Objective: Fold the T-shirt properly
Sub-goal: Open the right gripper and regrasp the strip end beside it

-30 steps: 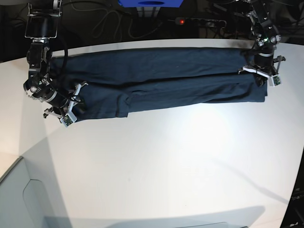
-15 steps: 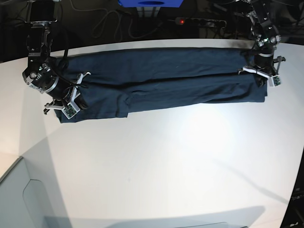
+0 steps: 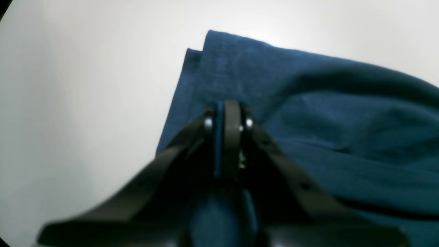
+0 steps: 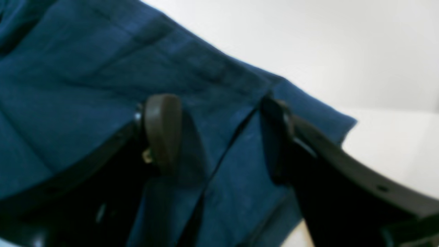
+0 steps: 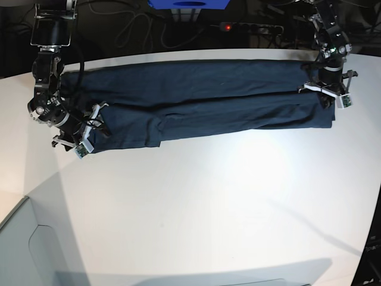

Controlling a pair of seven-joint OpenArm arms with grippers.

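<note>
The T-shirt (image 5: 196, 101) lies folded lengthwise in 2 bands on the white worktop (image 5: 208, 208). Left pincer (image 3: 227, 118) pinches its edge; right pincer (image 4: 219, 137) is spread above the cloth.

The T-shirt (image 5: 202, 101) is dark navy blue and lies across the far part of the white table as a long, narrow band. Its lengthwise folds leave layered edges, and a shorter flap ends near the middle.
</note>
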